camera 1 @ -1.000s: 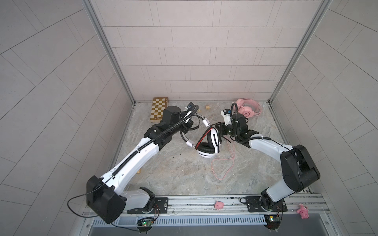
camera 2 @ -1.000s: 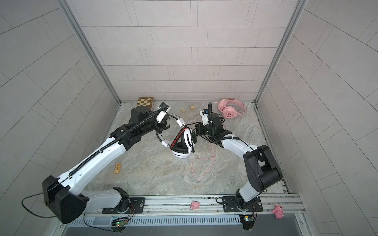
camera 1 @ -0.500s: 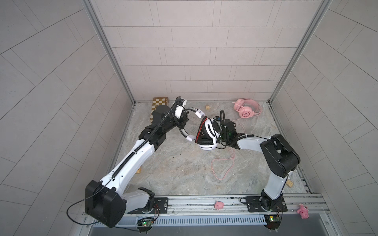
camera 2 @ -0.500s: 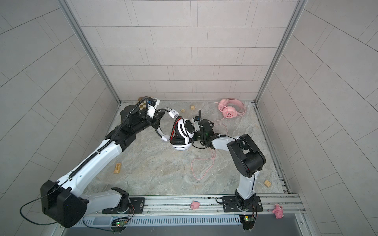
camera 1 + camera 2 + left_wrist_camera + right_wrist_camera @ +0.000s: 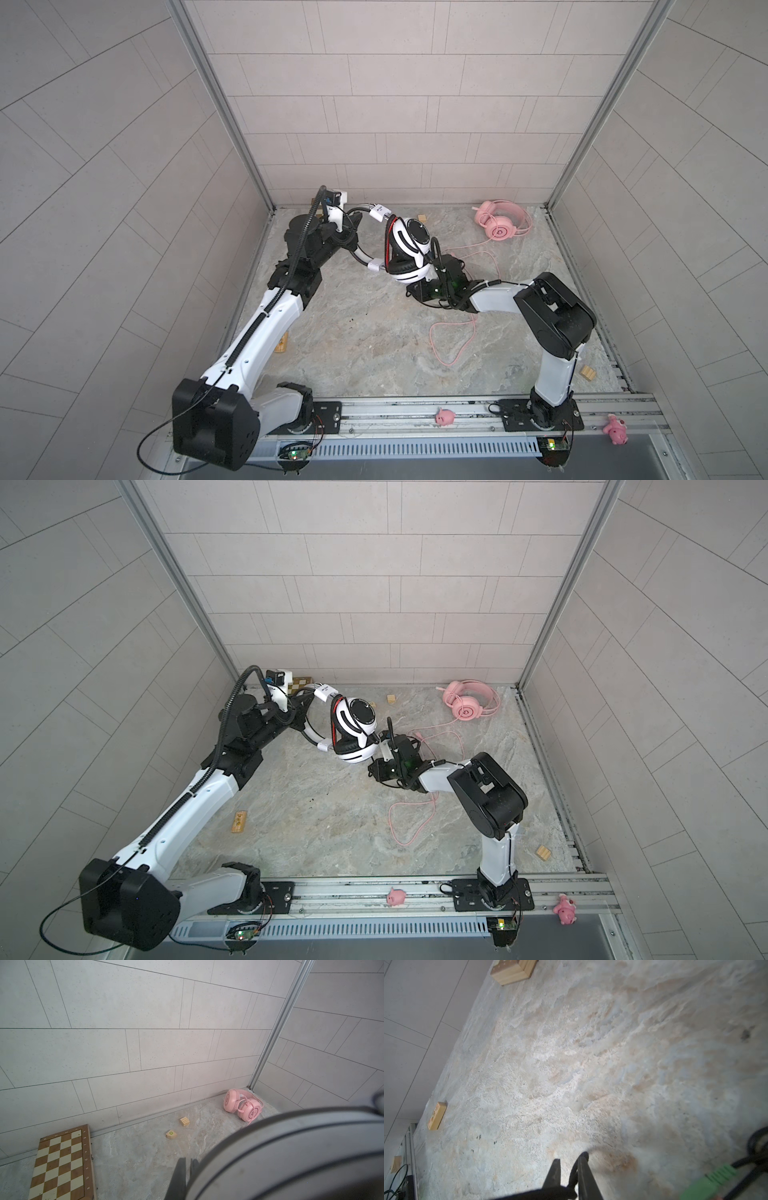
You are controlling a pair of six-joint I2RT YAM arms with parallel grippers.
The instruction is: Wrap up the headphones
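The white headphones (image 5: 409, 249) (image 5: 353, 725), striped black with a red-lined band, hang above the floor at the back middle. My left gripper (image 5: 345, 237) (image 5: 297, 721) is shut on their headband (image 5: 291, 1147), which fills the left wrist view as a grey blur. My right gripper (image 5: 411, 289) (image 5: 372, 769) (image 5: 570, 1159) is low, just under the earcups. Its jaws stand slightly apart, with the black cord (image 5: 574, 1172) lying against one finger. A green plug (image 5: 710, 1182) shows beside it. The pink headphones (image 5: 500, 222) (image 5: 469, 702) (image 5: 243, 1105) lie in the back right corner, their pink cord (image 5: 453, 336) looped across the floor.
A chessboard (image 5: 62, 1163) lies at the back left wall. Small wooden blocks (image 5: 185, 1121) (image 5: 281, 345) (image 5: 588, 372) (image 5: 437, 1115) are scattered on the stone floor. Two pink pig toys (image 5: 444, 417) (image 5: 617, 430) sit on the front rail.
My left arm has carried the white headphones up and toward the back left. The right gripper has dropped low beneath the earcups and its jaws have parted a little.
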